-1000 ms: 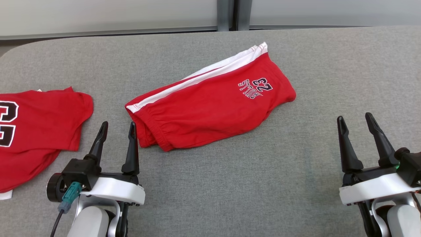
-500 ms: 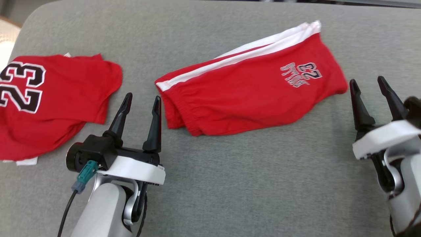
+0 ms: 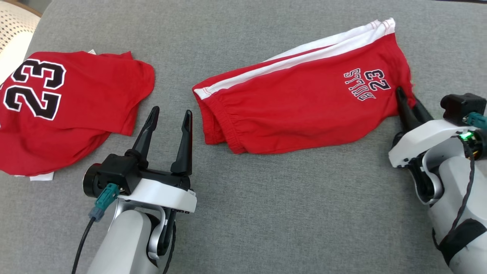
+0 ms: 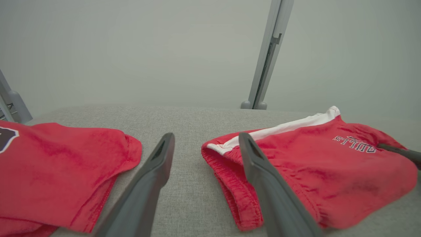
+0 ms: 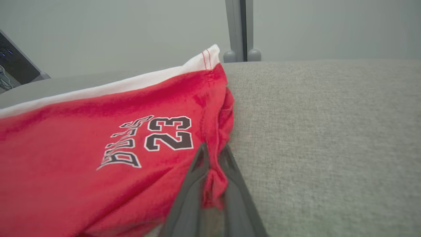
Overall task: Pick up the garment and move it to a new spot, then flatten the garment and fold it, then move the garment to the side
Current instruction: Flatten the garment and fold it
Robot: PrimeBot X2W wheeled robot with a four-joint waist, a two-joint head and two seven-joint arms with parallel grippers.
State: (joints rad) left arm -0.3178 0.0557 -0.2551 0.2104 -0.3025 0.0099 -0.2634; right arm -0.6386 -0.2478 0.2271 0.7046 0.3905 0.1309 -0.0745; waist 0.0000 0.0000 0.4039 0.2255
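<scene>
- A grey, cloth-covered table [image 3: 266,213] carried two garments.
- Red shorts [image 3: 289,106] lay towards its right.
- A red jersey [image 3: 68,114] lay left, apart from them.

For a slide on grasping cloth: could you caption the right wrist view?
Right gripper pinching the bunched hem edge of the red shorts, which lie on the grey tabletop.

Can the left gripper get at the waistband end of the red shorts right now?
Probably yes: the left gripper stands open right beside the waistband end of the red shorts, with only bare grey surface between.
</scene>
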